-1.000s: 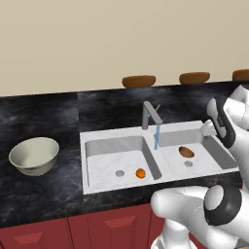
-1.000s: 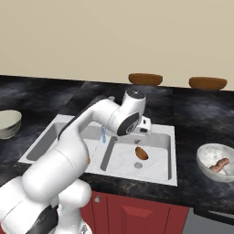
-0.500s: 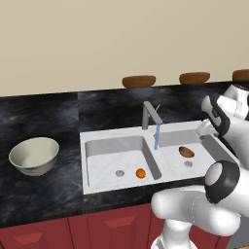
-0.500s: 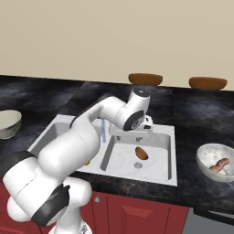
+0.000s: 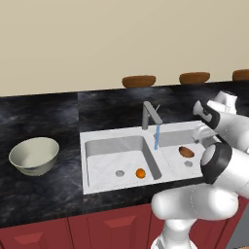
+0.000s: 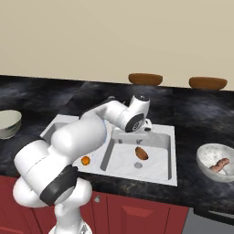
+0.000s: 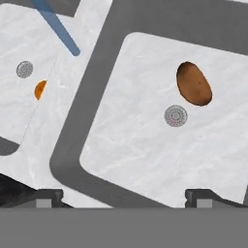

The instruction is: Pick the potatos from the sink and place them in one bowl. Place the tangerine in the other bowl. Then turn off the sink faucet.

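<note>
Your open, empty gripper (image 7: 124,196) hangs over the right basin of the sink (image 5: 104,141), above the one potato left there.

Working down from the biggest: you have the white double sink set in the dark counter (image 5: 44,194), with the faucet (image 5: 150,114) at its back edge running a thin blue stream (image 5: 156,137) down by the divider. The pale cream-green bowl (image 5: 34,155) stands well apart on the counter to the left; a grey bowl (image 6: 218,162) on the right holds what looks like a reddish-brown potato, though you see it small and partly hidden. The potato in the sink (image 7: 193,83) lies just beside the right drain (image 7: 175,116). The tangerine (image 5: 140,173) sits in the left basin near its drain. Your finger tips (image 7: 48,197) stand wide apart, touching nothing.
</note>
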Tool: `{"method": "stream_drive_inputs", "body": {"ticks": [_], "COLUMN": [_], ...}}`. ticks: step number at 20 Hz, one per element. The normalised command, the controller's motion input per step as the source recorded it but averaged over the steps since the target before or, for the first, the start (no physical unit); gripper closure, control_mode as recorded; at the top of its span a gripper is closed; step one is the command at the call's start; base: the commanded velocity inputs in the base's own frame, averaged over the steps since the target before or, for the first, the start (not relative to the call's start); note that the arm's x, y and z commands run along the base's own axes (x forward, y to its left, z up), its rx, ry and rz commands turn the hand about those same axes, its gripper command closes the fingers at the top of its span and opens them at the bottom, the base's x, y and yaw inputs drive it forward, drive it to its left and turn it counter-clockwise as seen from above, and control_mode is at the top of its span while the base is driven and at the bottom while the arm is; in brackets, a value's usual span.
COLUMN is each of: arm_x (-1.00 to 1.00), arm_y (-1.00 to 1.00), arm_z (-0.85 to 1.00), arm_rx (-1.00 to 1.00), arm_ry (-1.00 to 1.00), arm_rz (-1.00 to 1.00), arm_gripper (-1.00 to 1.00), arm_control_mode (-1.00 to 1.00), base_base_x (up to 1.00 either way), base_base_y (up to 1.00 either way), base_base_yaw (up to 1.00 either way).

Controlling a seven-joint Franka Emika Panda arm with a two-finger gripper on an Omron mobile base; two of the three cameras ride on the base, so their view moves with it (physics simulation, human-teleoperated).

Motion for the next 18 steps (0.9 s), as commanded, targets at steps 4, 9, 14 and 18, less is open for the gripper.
{"method": "stream_drive_inputs", "body": {"ticks": [4, 9, 14, 18], "arm_x": [0.30, 0.29, 0.29, 0.23], "arm_y": [-0.02, -0.01, -0.12, -0.34], "arm_z": [-0.37, -0.23, -0.14, -0.13], "arm_rx": [0.00, 0.00, 0.00, 0.00], "arm_ry": [0.01, 0.00, 0.02, 0.08], "arm_rz": [0.02, 0.01, 0.00, 0.01], "arm_gripper": [-1.00, -1.00, -1.00, -1.00], "arm_control_mode": [-1.00, -1.00, -1.00, -1.00], "base_base_x": [0.00, 0.00, 0.00, 0.00], "base_base_y": [0.00, 0.00, 0.00, 0.00], "base_base_yaw": [0.00, 0.00, 0.00, 0.00]}}
